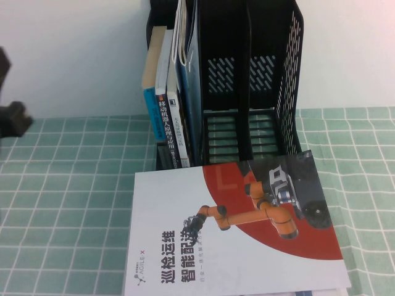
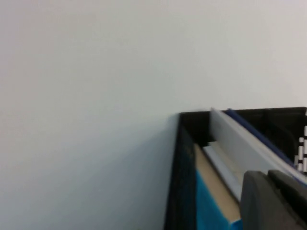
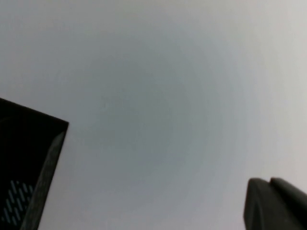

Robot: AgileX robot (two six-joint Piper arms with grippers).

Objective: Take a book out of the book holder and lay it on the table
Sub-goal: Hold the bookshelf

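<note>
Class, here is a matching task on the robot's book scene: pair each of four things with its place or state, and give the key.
Things:
1. white-and-red book picturing an orange robot arm
2. dark blue thin book
3. tall black plastic book holder
4. left gripper

Places or states:
A. upright in a left slot of the holder
B. at the high view's left edge, above the table
C. flat on the pale green grid-cloth table
D. two right slots empty

The right gripper is outside the high view.

Pairs: 1-C, 2-A, 3-D, 4-B

The book holder is black plastic with perforated, slightly shiny walls. A pale green cloth covers the table, matt; the white-and-red book looks smooth, faintly glossy paper
</note>
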